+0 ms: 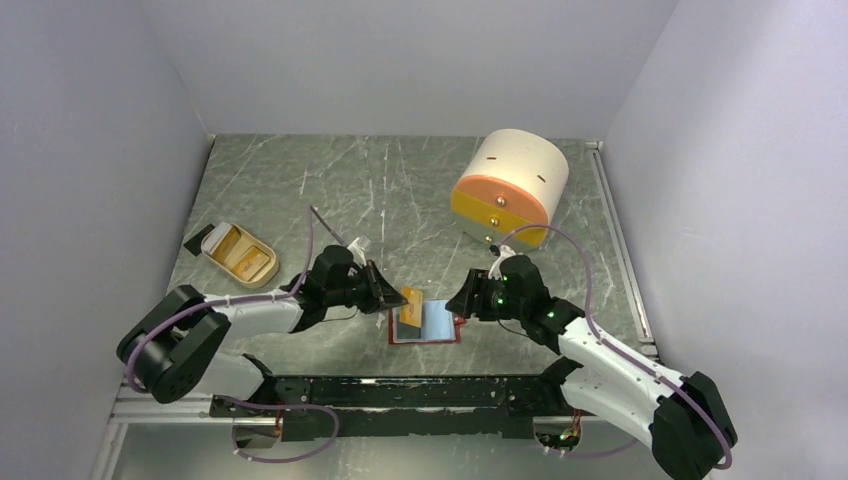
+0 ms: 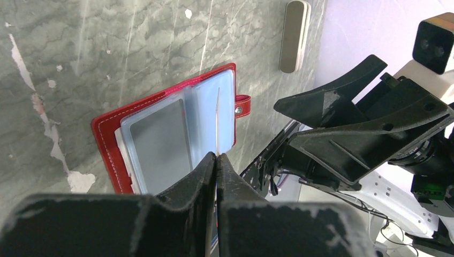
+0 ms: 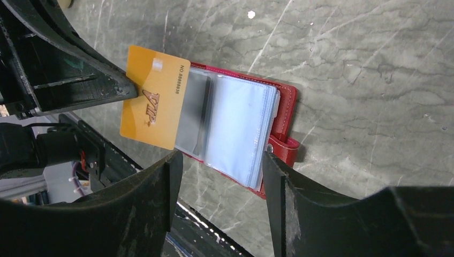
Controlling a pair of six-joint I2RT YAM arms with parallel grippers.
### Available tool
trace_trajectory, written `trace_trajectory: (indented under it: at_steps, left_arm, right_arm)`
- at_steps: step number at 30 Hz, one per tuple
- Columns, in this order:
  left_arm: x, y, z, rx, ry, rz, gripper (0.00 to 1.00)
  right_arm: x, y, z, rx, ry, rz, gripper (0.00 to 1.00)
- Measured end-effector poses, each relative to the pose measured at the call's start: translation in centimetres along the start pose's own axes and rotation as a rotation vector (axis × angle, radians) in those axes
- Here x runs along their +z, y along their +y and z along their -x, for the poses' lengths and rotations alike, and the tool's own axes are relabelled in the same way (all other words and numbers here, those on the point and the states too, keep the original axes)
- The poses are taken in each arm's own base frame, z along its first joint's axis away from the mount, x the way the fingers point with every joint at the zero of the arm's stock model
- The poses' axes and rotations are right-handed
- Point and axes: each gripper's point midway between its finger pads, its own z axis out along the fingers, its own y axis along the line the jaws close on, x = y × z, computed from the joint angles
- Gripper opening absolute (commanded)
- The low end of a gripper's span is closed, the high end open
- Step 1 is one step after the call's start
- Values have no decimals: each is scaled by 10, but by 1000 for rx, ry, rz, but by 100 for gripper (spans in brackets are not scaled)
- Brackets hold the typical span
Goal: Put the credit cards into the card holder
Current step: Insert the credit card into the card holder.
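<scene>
The left hand [image 2: 216, 159] is pressed together, pinching a gold credit card [image 3: 154, 104] on edge above the left half of the open red card holder [image 3: 287, 107]. The right hand [image 3: 220, 163] is spread, empty, over the holder's snap-tab side. The holder lies flat on the marble-patterned worktop [image 3: 364, 69], pale blue pockets facing up, between the two hands.

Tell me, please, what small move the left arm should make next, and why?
Probably slide the gold VIP card down into a clear pocket of the open red card holder: the left jaws hold it over the pockets, mostly outside.
</scene>
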Motion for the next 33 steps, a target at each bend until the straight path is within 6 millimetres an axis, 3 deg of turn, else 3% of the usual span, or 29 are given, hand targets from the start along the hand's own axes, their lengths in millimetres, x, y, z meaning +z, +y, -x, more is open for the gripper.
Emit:
trace_trajectory:
  at_steps: [15,33]
  left_arm:
    - [20,16,-16,-5,17,33,9]
    - [17,34,-24,-67,-4,72,9]
  right_arm:
    - [13,-9,-15,23,35,7,59]
    - [21,-20,-28,36,65,-7,59]
